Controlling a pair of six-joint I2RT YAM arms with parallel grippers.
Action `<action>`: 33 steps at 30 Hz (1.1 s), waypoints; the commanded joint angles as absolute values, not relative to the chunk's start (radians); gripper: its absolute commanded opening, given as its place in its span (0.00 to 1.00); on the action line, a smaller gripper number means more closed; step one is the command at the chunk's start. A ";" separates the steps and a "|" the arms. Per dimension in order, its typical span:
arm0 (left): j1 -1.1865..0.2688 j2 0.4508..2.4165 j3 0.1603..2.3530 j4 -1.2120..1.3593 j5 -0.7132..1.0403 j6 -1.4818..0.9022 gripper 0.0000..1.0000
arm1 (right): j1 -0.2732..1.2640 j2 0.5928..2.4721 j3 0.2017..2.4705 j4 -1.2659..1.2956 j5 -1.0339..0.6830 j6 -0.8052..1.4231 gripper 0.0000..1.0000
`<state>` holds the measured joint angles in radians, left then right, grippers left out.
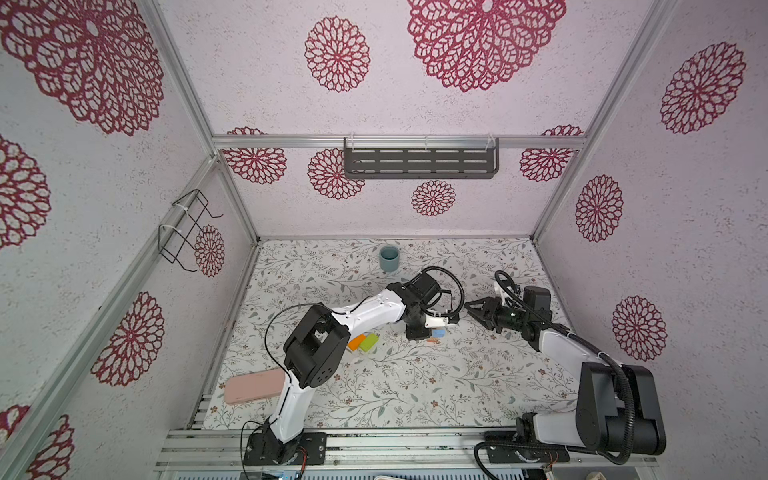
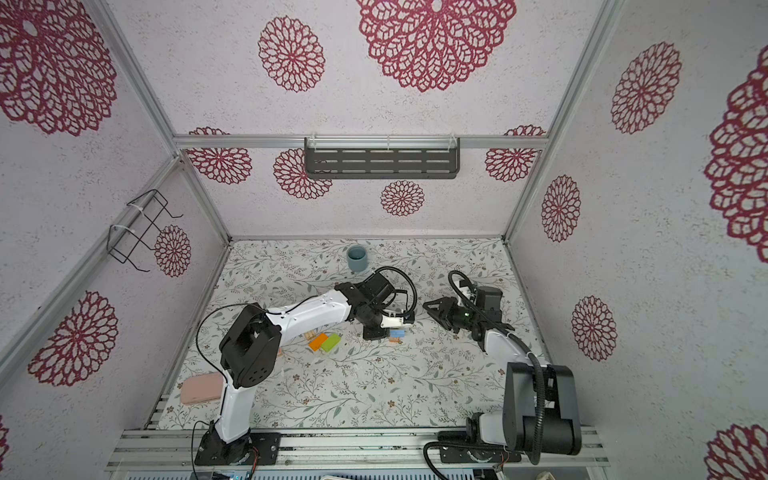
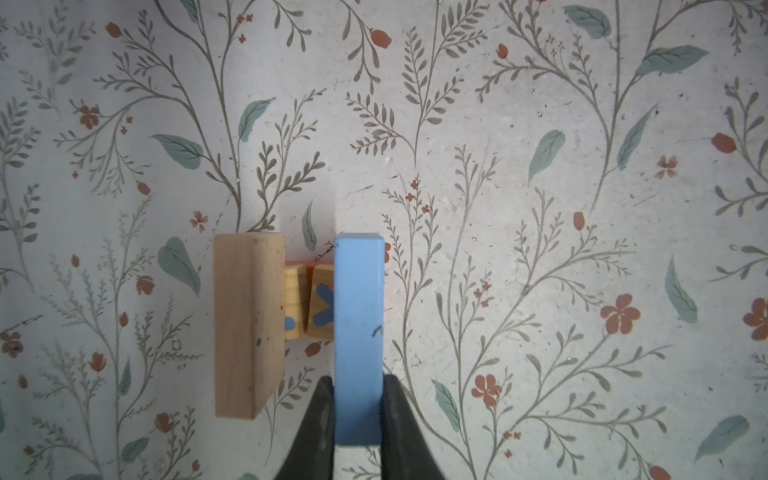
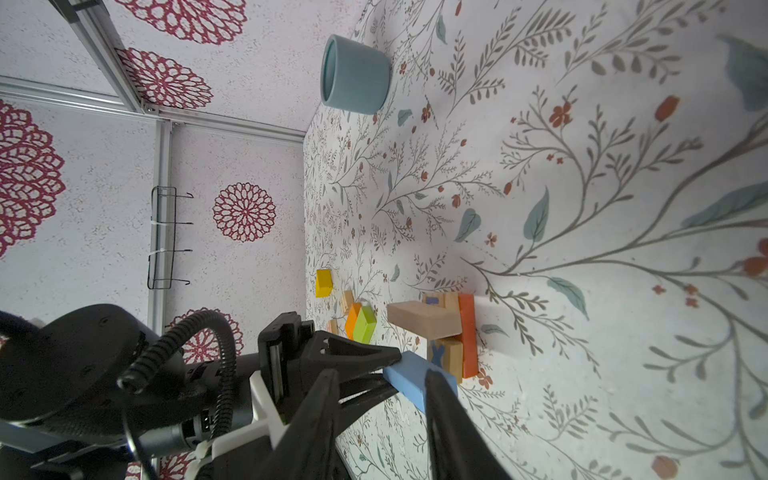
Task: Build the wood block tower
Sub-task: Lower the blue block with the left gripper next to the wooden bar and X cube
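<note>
Blue block point(image 3: 359, 324) is clamped in the left gripper point(image 3: 358, 380), its jaws tight on the block's 2 long faces near 1 end. I have it over the tower point(image 1: 434, 337), which stands mid-table, a little right of centre in both top views. The tower so far: an orange base block point(image 4: 467, 336) flat on the table point(image 1: 415, 386), 2 letter cubes point(image 3: 320, 307) side by side on it, and a tan block point(image 3: 247, 324) on 1 cube. The blue block sits over the second cube, parallel to the tan block; I cannot tell whether they touch. The right gripper point(image 1: 469, 309) hangs just beside the tower, jaws partly apart and empty. A loose orange block point(image 1: 356, 342), a green block point(image 1: 369, 343) and a yellow wedge point(image 4: 323, 283) lie to the left.
</note>
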<state>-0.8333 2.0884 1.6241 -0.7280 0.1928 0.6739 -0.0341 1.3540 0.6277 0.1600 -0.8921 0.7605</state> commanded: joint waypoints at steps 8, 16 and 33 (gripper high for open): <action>-0.822 2.106 1.642 -0.727 0.202 0.690 0.09 | -0.037 1.358 0.628 0.188 -0.911 0.757 0.38; -0.822 2.109 1.650 -0.728 0.202 0.692 0.10 | -0.038 1.357 0.633 0.180 -0.911 0.753 0.38; -0.821 2.125 1.676 -0.752 0.201 0.693 0.17 | -0.037 1.350 0.630 0.179 -0.913 0.752 0.38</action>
<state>-0.8284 2.1170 1.6543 -0.7399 0.1925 0.6735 -0.0341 1.3579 0.6277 0.1600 -0.8936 0.7601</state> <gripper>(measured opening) 0.181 0.376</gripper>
